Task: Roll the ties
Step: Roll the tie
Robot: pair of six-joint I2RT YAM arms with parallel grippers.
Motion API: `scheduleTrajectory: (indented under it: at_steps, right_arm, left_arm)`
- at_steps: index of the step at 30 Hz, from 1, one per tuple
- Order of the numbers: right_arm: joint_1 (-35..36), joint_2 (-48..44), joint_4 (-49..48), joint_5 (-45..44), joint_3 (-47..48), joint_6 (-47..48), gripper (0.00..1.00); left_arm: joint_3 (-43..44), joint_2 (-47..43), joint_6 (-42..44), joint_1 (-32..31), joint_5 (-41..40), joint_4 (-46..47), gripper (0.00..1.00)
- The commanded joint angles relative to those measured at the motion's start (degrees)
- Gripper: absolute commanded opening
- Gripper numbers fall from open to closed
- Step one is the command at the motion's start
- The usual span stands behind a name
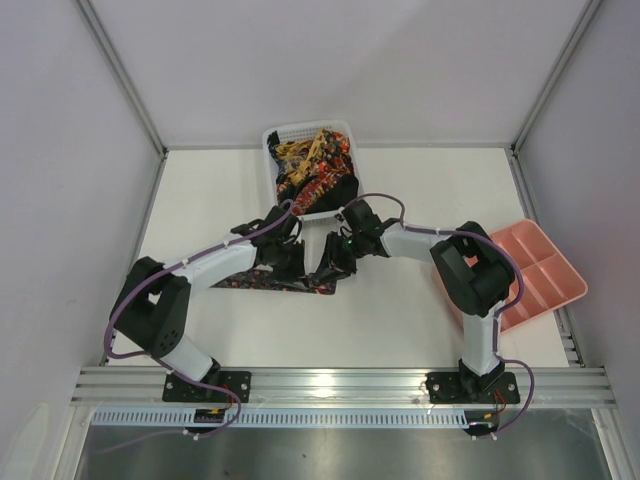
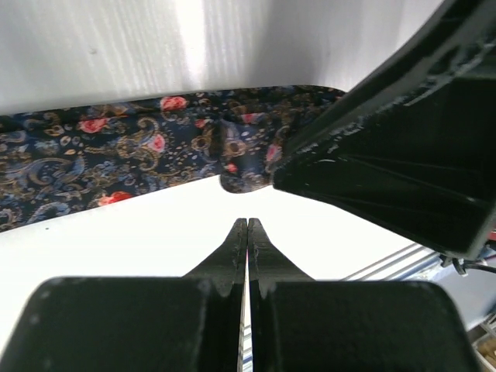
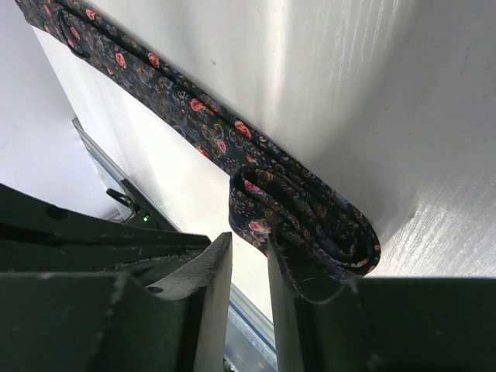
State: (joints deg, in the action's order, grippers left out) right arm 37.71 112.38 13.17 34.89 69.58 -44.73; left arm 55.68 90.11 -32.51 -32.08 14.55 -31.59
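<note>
The white table [image 1: 400, 320] carries a mesh basket [image 1: 270, 165] at its far edge, a pink tray [image 1: 565, 270] at its right edge, and a patterned tie [image 1: 250, 284] mid-surface.

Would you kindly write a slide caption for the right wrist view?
Right tool poised at the partly rolled end of a paisley tie lying on the white table.

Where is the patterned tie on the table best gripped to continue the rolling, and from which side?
Probably the rolled end of the tie, from above, with the jaws pinching across its thickness. It stands raised off the table, while the rest lies flat with no edge to catch.
</note>
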Motion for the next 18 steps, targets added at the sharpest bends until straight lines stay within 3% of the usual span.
scheduleTrajectory:
  at_steps: [1,10,18]
  right_arm:
    - [0.1,-1.3,-3.9,1.7,-0.3,-1.1,0.30]
    - [0.2,0.3,-1.0,1.0,-0.7,0.5,0.13]
    - [0.2,1.9,0.7,0.1,-1.0,2.5,0.10]
  left_arm:
    - [2.8,-0.1,-1.2,0.3,2.5,1.5,0.00]
    - [6.8,3.3,-1.0,0.3,2.0,0.7,0.01]
    - [8.0,8.2,-0.6,0.3,2.0,1.9,0.01]
